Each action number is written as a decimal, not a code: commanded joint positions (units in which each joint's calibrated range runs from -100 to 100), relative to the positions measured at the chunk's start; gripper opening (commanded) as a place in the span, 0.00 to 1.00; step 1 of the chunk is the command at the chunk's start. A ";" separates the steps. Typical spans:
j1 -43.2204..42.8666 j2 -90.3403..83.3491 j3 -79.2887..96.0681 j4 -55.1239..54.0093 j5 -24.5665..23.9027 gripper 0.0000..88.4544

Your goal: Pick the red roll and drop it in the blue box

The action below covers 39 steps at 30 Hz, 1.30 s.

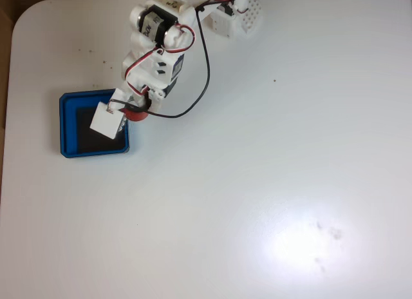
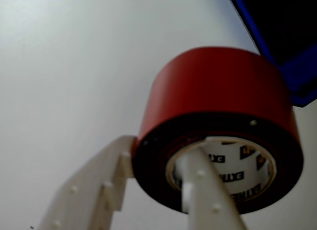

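The red roll point(image 2: 218, 86) is a ring of red tape with a dark rim and a printed inner core. My gripper point(image 2: 158, 155) is shut on it, with one white finger inside the hollow and the other against the outer wall. In the fixed view the red roll point(image 1: 136, 114) shows partly under the gripper point(image 1: 131, 112), right at the right rim of the blue box point(image 1: 64, 126). That box is a shallow blue tray with a black floor, at the table's left. In the wrist view a corner of the blue box point(image 2: 299, 74) lies just behind the roll.
The white arm point(image 1: 158, 38) reaches down from its base at the top edge, with a black cable point(image 1: 207, 67) looping to its right. The white table point(image 1: 270, 183) stretches wide to the right and front. Its left edge is close beyond the box.
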 commanded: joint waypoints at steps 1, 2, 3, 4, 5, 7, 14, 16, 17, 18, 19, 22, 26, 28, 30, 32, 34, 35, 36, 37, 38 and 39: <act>3.78 2.28 -9.87 0.48 0.32 0.01; 4.76 3.53 -11.21 0.48 0.32 0.01; 5.83 4.70 -12.38 0.48 0.32 0.01; 6.71 5.87 -13.28 0.48 0.32 0.01; 7.59 7.21 -14.18 0.48 0.32 0.01; 8.86 9.89 -16.25 0.48 0.32 0.01; 9.45 16.74 -28.55 0.48 0.32 0.01; 10.62 18.50 -30.62 0.48 0.05 0.01; 11.20 19.42 -31.25 0.48 0.05 0.01; 11.79 20.34 -31.52 0.48 0.14 0.01; 12.38 21.26 -31.70 0.48 0.05 0.01; 14.14 23.68 -31.79 0.48 -0.21 0.01; 14.43 24.60 -31.88 0.48 -0.21 0.01; 14.33 24.77 -33.41 0.48 -0.21 0.01; 14.23 25.69 -35.92 0.48 -0.21 0.01; 14.33 27.36 -38.26 0.48 -0.30 0.01; 14.53 29.12 -39.52 0.48 -0.30 0.01; 14.62 29.79 -39.70 0.48 -0.30 0.01; 14.62 30.29 -39.70 0.48 -0.30 0.01; 14.92 30.54 -39.70 0.48 -0.30 0.01; 15.02 30.54 -39.70 0.48 -0.30 0.01; 15.11 30.54 -39.70 0.48 -0.30 0.01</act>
